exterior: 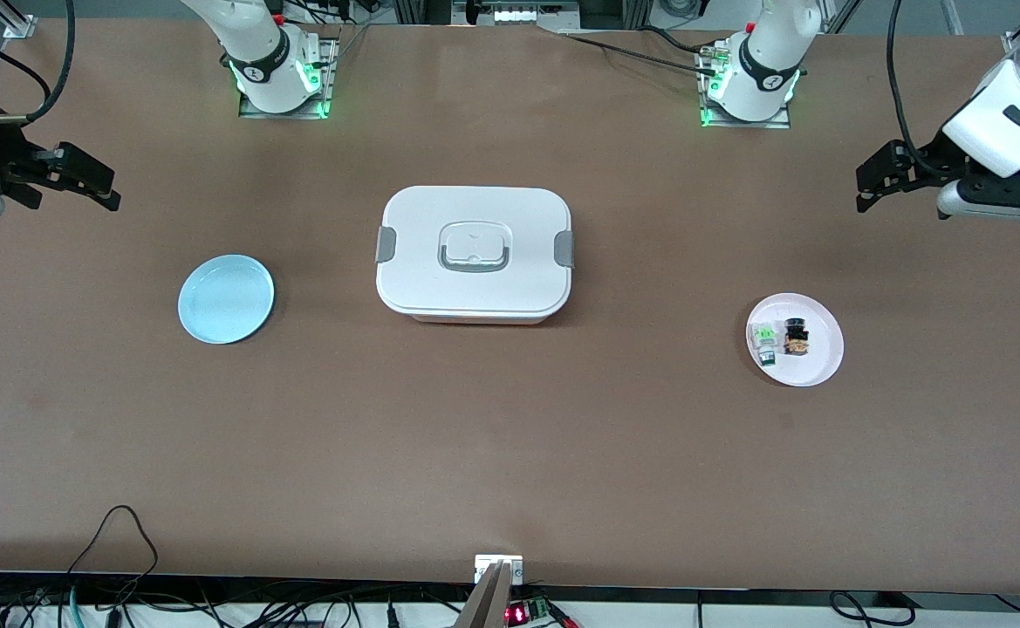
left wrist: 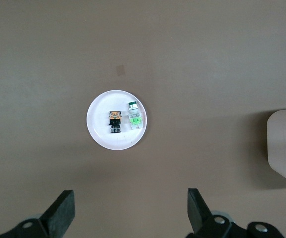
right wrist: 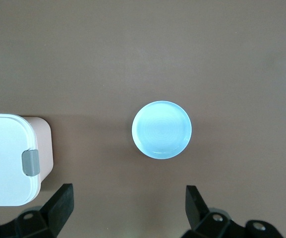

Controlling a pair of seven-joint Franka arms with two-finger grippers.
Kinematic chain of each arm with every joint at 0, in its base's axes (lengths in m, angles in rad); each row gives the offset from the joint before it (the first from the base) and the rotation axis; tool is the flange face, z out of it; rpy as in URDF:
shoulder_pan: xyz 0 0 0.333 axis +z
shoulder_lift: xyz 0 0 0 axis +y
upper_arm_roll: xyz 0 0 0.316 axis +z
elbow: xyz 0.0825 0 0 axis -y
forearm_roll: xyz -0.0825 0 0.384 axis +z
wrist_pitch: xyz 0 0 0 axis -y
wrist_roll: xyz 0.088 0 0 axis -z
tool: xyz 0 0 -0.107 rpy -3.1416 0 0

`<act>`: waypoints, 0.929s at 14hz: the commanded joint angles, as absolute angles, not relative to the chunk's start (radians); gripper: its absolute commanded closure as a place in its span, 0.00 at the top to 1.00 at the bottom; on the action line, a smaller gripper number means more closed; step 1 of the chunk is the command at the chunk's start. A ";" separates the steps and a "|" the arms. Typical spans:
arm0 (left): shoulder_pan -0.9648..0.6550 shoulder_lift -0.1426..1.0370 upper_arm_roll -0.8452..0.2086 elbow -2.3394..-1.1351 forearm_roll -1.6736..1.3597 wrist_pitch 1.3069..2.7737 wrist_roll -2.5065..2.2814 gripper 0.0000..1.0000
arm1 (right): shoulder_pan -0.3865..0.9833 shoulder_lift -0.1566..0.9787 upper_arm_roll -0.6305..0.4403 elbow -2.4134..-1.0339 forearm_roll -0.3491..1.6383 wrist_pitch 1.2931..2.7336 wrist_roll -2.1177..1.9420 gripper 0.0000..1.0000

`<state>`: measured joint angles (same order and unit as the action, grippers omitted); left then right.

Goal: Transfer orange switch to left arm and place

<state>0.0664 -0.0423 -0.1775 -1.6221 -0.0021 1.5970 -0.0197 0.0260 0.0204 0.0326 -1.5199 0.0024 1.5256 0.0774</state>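
Observation:
The orange switch (exterior: 795, 337) lies on a small white plate (exterior: 820, 363) toward the left arm's end of the table, beside a green-and-white switch (exterior: 765, 342). In the left wrist view the orange switch (left wrist: 115, 121) and the plate (left wrist: 99, 119) show well apart from the fingers. My left gripper (exterior: 867, 185) (left wrist: 130, 210) is open and empty, up in the air over that end of the table. My right gripper (exterior: 108, 194) (right wrist: 128, 203) is open and empty, up over the right arm's end. The white box (exterior: 473, 253) stands shut in the middle of the table.
An empty light-blue plate (exterior: 226, 298) (right wrist: 161, 130) lies toward the right arm's end, level with the box. The box's latched ends show in the left wrist view (left wrist: 284, 148) and in the right wrist view (right wrist: 9, 158). Cables hang along the table's near edge.

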 commanded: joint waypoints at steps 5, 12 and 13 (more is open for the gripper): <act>0.052 -0.023 -0.158 -1.578 -0.009 1.572 -0.023 1.00 | 0.018 0.034 0.035 -1.491 0.020 1.520 0.086 1.00; 0.066 -0.020 -0.152 -1.578 -0.011 1.571 -0.023 1.00 | 0.018 0.032 0.034 -1.489 0.020 1.520 0.087 1.00; 0.067 -0.020 -0.152 -1.578 -0.012 1.571 -0.021 1.00 | 0.018 0.031 0.032 -1.488 0.020 1.520 0.089 1.00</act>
